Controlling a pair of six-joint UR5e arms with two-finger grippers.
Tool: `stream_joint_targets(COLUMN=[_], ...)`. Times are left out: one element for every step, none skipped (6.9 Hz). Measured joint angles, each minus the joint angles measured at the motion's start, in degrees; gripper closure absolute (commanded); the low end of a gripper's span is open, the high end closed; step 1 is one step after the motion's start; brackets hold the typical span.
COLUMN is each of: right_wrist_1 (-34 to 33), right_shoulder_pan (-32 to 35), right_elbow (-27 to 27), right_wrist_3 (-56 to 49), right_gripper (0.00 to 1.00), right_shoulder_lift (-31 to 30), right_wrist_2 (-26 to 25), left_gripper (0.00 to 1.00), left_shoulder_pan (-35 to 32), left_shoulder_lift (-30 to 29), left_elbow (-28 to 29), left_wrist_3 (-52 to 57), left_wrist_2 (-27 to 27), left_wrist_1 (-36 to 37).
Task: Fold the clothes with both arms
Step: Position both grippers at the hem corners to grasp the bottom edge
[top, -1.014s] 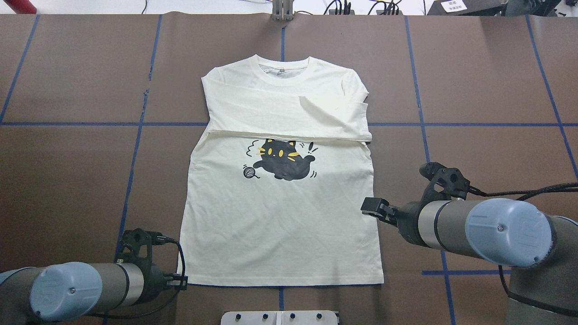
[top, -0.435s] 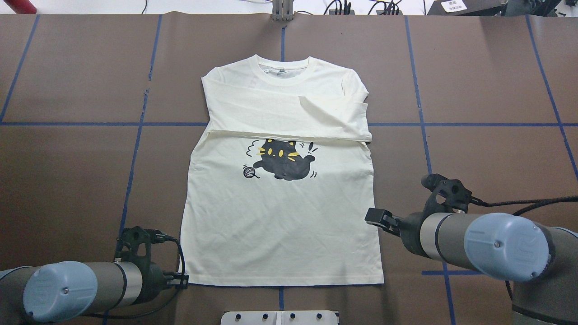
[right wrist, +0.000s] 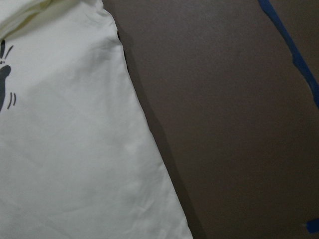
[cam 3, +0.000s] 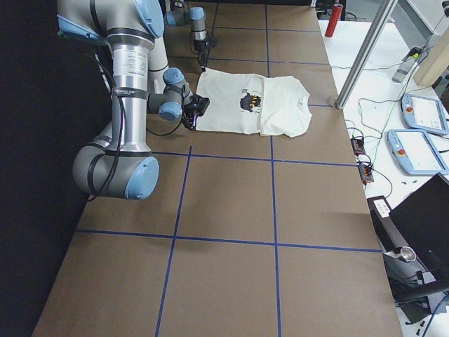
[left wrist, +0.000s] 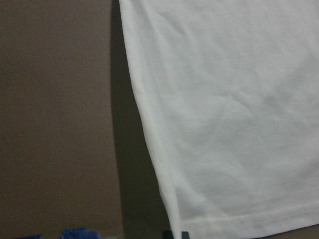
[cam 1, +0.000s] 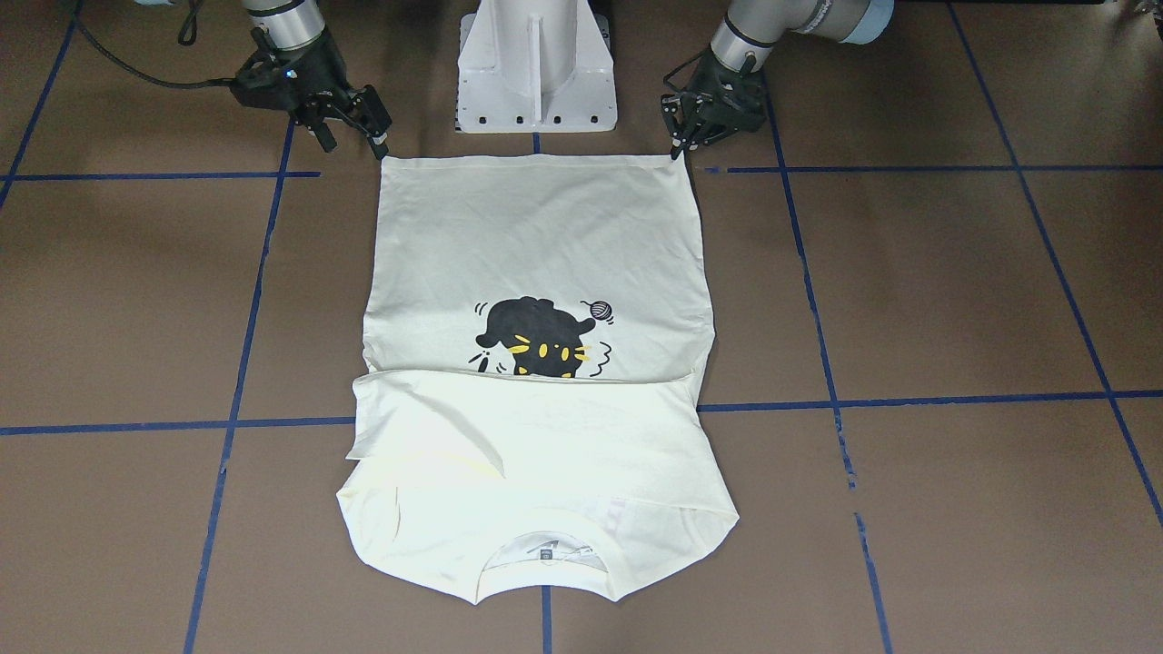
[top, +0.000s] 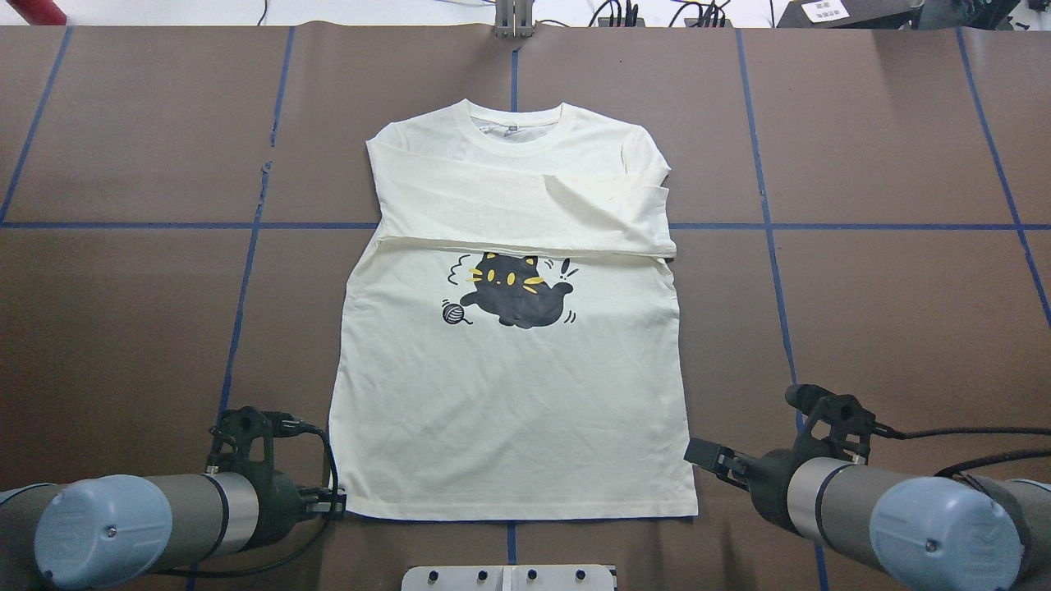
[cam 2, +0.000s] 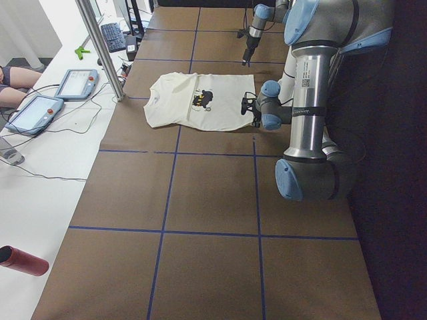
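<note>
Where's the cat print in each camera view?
Front-facing: cat print centre, upside down, at fold edge.
Overhead: print centre, upright.
Exterior left: print upper centre, tiny.
Exterior right: print upper centre, tiny.
Left wrist: not in view.
Right wrist: sliver, left edge.
Landmark: shirt collar.

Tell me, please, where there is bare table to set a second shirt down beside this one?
The widest bare table lies to the shirt's left and right, running to the far edge. The strip past the collar is free too. It is crowded at the hem, where the left gripper and right gripper sit by its corners.
</note>
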Motion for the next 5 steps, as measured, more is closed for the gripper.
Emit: stream_joint_targets(right_wrist_1=[0.2, -0.2, -0.4, -0.5, -0.6], right_shoulder_pan=[-3.2, -5.3, -6.2, -6.6, -6.7], right_elbow=[-0.5, -1.8, -3.4, -4.8, -5.7], right_wrist_3=[2.2, 3.4, 4.0, 4.2, 4.2], right_gripper=[0.26, 0.26, 0.32, 0.38, 0.46], right_shoulder_lift=[-0.4, 0.3, 1.6, 2.5, 3.1], right_wrist_2=[-3.0, -5.3, -6.5, -7.1, -7.6], left_gripper=[1.0, 1.0, 1.0, 1.0, 1.0], left_shoulder_pan=[0.0, 0.0, 0.0, 0.0, 0.0], left_shoulder_lift=[0.0, 0.1, 0.2, 0.2, 0.2], left_elbow=[-0.2, -0.5, -0.8, -0.9, -1.0], left_wrist_3=[-0.1, -0.1, -0.1, -0.1, -0.1], left_wrist_2=[1.0, 2.3, 3.0, 3.3, 3.5], left_wrist_1=[0.0, 0.0, 0.0, 0.0, -0.1])
